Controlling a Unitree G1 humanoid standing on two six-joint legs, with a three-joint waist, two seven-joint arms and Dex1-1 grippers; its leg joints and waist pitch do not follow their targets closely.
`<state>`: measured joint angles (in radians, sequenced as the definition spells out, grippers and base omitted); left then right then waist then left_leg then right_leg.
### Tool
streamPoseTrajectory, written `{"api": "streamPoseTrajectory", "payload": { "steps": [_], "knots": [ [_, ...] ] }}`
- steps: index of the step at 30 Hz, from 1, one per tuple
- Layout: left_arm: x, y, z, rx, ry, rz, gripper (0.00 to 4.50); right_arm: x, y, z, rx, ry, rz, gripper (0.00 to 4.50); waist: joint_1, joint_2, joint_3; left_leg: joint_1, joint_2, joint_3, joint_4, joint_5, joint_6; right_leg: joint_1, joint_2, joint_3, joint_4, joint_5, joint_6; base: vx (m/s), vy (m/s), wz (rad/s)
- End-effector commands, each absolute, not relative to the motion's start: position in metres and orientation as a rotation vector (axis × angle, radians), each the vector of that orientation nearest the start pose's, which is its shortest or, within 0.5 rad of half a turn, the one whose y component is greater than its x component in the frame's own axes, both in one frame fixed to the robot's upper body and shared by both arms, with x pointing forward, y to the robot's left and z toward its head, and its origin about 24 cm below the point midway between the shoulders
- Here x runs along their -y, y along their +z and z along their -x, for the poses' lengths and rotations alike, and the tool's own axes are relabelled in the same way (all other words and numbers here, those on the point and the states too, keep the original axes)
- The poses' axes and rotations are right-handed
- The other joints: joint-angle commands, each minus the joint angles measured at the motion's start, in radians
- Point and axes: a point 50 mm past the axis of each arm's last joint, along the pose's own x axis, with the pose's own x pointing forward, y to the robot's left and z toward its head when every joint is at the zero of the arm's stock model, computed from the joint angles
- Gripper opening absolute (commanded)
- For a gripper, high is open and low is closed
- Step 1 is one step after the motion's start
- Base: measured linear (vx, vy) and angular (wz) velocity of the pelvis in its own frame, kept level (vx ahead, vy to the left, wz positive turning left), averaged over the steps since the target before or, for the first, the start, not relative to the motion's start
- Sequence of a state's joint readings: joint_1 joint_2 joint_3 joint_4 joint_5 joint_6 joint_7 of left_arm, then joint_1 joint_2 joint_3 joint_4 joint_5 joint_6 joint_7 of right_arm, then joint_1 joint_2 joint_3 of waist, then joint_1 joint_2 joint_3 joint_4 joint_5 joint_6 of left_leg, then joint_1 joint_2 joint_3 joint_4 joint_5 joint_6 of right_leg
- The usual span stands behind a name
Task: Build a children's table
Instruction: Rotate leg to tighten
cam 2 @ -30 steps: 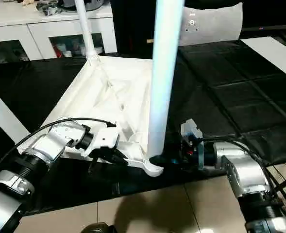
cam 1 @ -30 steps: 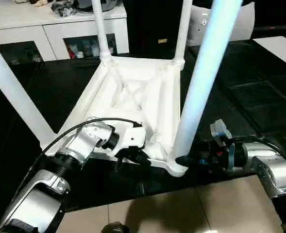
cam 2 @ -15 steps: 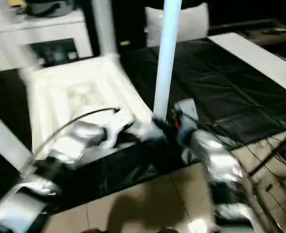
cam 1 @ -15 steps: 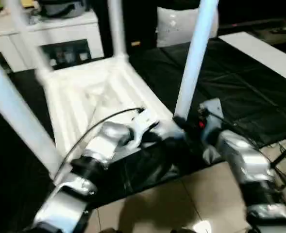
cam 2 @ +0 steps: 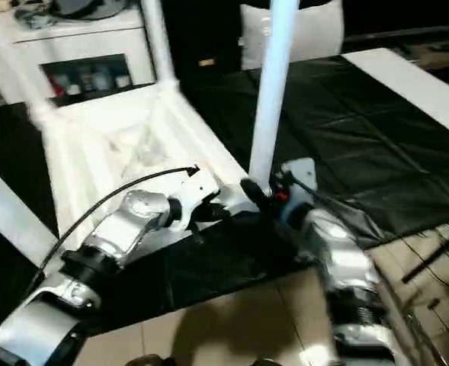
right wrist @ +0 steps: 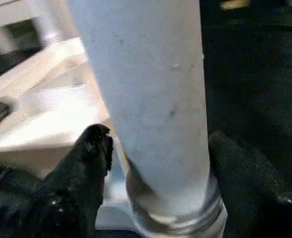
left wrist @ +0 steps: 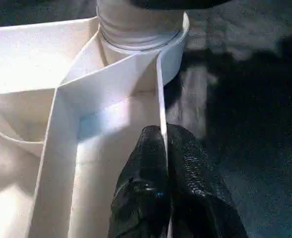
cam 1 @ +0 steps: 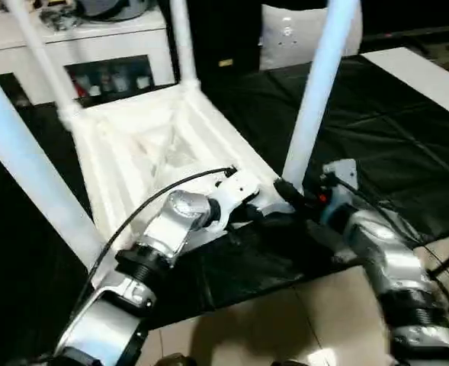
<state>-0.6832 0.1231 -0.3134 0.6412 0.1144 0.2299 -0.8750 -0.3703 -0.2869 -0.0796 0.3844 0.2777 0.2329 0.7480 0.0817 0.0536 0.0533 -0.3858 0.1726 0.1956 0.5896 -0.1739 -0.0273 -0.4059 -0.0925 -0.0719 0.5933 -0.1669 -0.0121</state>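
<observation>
**Both grippers at near corner of upside-down table**

L gripper [left wrist: 164, 148] is pinching the thin rim wall of the table top [cam 1: 133, 152], fingers closed on it, corner socket [left wrist: 141, 34] just ahead. R gripper [right wrist: 155, 163] is straddling the near leg [right wrist: 146, 84] at its base, fingers [right wrist: 88, 163] spread either side w/ a small gap. Table is lying ribs-up on a black mat [cam 1: 407, 130], legs pointing up; white cabinet [cam 1: 94, 46] is sitting beyond.

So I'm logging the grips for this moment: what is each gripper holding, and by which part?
The left gripper pinches the table top by its thin edge wall near the corner socket. The right gripper straddles the nearest leg at its base, jaws apart, not gripping.
</observation>
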Motion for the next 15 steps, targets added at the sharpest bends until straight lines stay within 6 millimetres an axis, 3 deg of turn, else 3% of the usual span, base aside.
{"api": "streamPoseTrajectory", "payload": {
  "steps": [1, 7, 10, 15],
  "knots": [
    [-0.054, 0.058, -0.330, -0.364, -1.190, -0.421, 0.00, 0.174, 0.058, -0.309, -0.184, 0.742, -0.120, 3.56, 0.002, -0.015, -0.072, 0.016, 0.055, -0.027, -0.064, -0.204, 0.089, 0.052, -0.063, 0.040, -0.077, -0.233, -0.203, 0.000, 0.000, 0.00],
    [-0.057, 0.057, -0.329, -0.362, -1.213, -0.431, 0.00, 0.178, 0.060, -0.305, -0.185, 0.778, -0.106, 3.56, 0.006, -0.015, -0.069, 0.019, 0.055, -0.028, -0.068, -0.236, 0.059, 0.048, -0.066, 0.040, -0.083, -0.298, -0.195, 0.000, 0.000, 0.00],
    [-0.077, 0.055, -0.318, -0.368, -1.484, -0.547, 0.00, 0.199, 0.070, -0.290, -0.245, 1.030, 0.098, 3.56, 0.021, -0.017, -0.071, 0.017, 0.057, -0.027, -0.064, -0.213, 0.084, 0.053, -0.063, 0.041, -0.079, -0.264, -0.183, 0.000, 0.000, 0.00],
    [-0.085, 0.055, -0.315, -0.387, -1.573, -0.616, 0.00, 0.202, 0.073, -0.290, -0.255, 1.118, 0.150, 3.56, 0.030, -0.014, -0.071, 0.021, 0.060, -0.024, -0.062, -0.224, 0.084, 0.045, -0.066, 0.040, -0.075, -0.272, -0.205, 0.000, 0.000, 0.00]
  ]
}}
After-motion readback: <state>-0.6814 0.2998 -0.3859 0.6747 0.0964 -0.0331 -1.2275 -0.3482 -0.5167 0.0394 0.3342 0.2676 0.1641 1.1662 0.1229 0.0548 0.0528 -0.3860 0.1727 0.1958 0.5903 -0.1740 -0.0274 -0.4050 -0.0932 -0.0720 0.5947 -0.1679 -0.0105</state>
